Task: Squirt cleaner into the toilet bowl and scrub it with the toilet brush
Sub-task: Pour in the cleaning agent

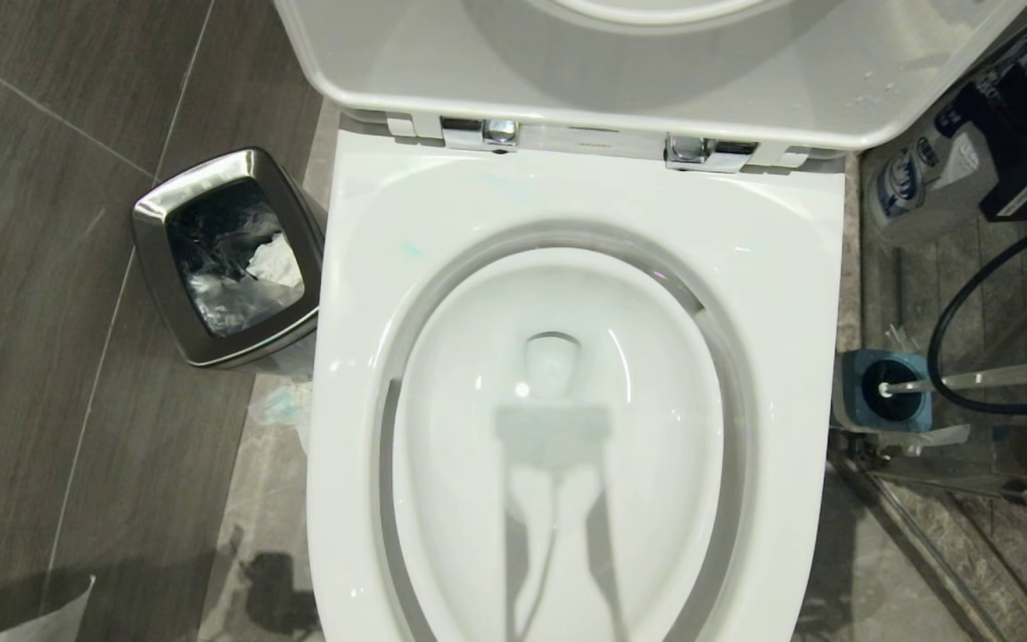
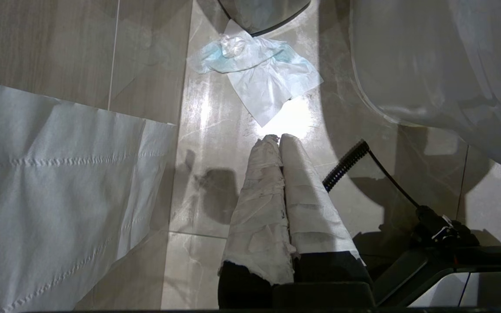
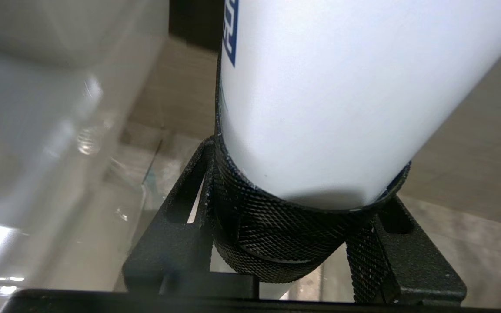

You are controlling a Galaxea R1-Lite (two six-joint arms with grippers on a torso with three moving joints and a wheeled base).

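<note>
Toilet bowl (image 1: 567,499), large, white glossy ceramic, lid raised: basin shows no cleaner, unscrubbed. Slim white toilet brush (image 1: 901,387) stands in its blue-topped holder on the floor beside the bowl's right edge. Right tool (image 3: 296,208) grips a white cylindrical bottle (image 3: 342,87). Left tool (image 2: 278,141), paper-wrapped, closed, hangs above the floor.

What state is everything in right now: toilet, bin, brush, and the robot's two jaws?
Toilet bowl: lid up, seat up.
Waste bin: open-topped, lined, rubbish inside.
Toilet brush: parked in its blue holder beside the toilet.
White bottle: held by the right gripper, jaws clamped around it.
Left gripper: jaws shut, empty, above the floor.
Tissue: crumpled on the floor.
</note>
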